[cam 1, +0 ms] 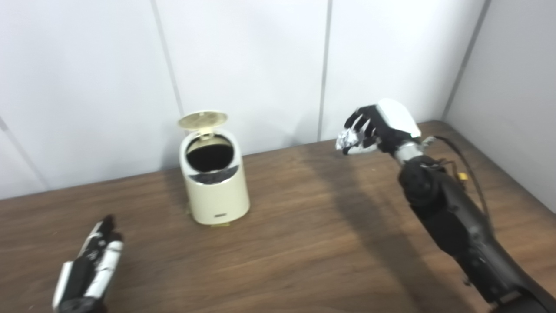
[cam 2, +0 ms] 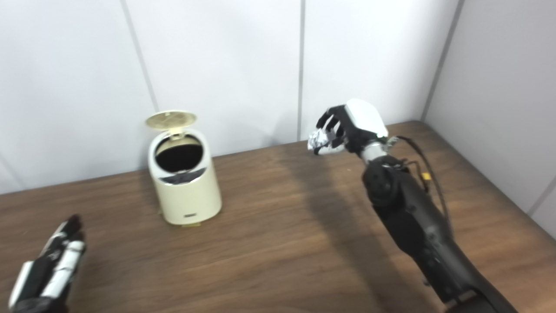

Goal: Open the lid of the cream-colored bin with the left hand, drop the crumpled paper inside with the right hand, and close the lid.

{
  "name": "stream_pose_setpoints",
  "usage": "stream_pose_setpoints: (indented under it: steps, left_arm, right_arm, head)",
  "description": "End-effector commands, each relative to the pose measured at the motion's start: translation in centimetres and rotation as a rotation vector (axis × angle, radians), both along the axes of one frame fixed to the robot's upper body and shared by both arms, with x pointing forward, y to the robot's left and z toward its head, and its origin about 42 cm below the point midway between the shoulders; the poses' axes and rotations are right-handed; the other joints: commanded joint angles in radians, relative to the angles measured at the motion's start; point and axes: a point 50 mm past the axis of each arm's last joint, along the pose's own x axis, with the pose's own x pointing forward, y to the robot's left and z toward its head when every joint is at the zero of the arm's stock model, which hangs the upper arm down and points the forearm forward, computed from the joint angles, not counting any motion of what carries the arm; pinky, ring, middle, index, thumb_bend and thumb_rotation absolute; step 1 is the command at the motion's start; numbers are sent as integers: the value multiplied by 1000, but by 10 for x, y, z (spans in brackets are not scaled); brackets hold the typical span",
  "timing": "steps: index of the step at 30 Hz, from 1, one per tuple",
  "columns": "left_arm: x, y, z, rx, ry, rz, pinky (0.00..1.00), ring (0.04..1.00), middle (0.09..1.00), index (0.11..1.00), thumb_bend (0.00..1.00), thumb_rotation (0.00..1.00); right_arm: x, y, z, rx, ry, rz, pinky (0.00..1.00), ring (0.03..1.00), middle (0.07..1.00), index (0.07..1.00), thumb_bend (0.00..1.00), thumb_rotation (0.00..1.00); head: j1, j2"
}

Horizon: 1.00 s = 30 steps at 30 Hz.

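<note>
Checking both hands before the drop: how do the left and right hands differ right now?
The right hand is raised above the table, fingers closed on the crumpled paper; the left hand is also raised, near the table's front edge, fingers extended, holding nothing. The right is off to the right of the open bin; the left is in front of it. Neither touches the bin.

One bin (cam 1: pixel 215 182), one crumpled paper (cam 1: pixel 347 139), two robot hands, one table (cam 1: pixel 304 243).

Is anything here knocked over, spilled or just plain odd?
Nothing stands out. The bin stands upright on the table with its lid flipped up. The right hand holds the crumpled paper in the air, off to the bin's right. The left hand is open, raised over the table.
</note>
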Motion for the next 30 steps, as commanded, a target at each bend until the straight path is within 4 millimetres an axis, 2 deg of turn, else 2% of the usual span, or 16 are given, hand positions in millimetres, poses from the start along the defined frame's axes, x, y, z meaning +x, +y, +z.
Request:
stream_pose_setpoints:
  steps: [1,4,7,12,14,19,20,21,22,25,30]
  left_arm:
    - [3,-1,9,36,-56,-10,981,957,937,941,440,530]
    - [1,-3,5,49,-48,-11,953,936,915,915,486,538]
    - [-1,-4,2,61,-44,-16,940,928,913,910,499,540]
    - [-3,-6,-2,82,-52,-28,914,932,921,919,476,547]
    - [-3,-8,-4,87,-53,-26,908,931,921,922,471,554]
    - [-4,-12,-5,101,-47,-21,926,934,915,916,474,570]
    - [-4,-14,-5,101,-45,-22,943,940,917,916,482,575]
    - [-4,-14,-5,104,-43,-22,971,952,926,919,491,573]
    - [-4,-15,-6,103,-41,-22,985,959,933,921,500,577]
    - [-4,-18,-7,88,-40,-24,962,953,935,924,513,559]
    - [-4,-23,-9,106,-39,-32,988,959,933,910,526,589]
  right_arm:
    - [-5,16,28,2,-95,69,304,383,500,549,490,0]
    - [-15,40,38,-36,-145,141,315,383,501,542,492,0]
    - [-26,68,49,1,-189,220,310,383,507,539,492,0]
    - [-36,108,62,20,-253,309,333,380,505,523,495,0]
    - [-37,122,63,39,-265,332,362,383,508,513,497,0]
    - [-29,145,61,55,-280,378,354,379,505,512,497,0]
    - [-27,149,61,47,-279,382,397,378,505,514,498,0]
    - [-25,153,60,44,-279,386,522,378,504,515,508,0]
    - [-23,157,59,55,-273,390,562,377,504,515,511,0]
    - [-18,168,56,84,-270,415,364,377,515,513,513,0]
    - [-7,184,52,112,-254,445,335,381,521,523,511,0]
  head:
    - [15,-2]
    - [44,-4]
    - [71,-10]
    - [93,-19]
    - [104,-24]
    - [131,-29]
    - [136,-31]
    - [138,-32]
    - [147,-35]
    - [160,-42]
    - [177,-43]
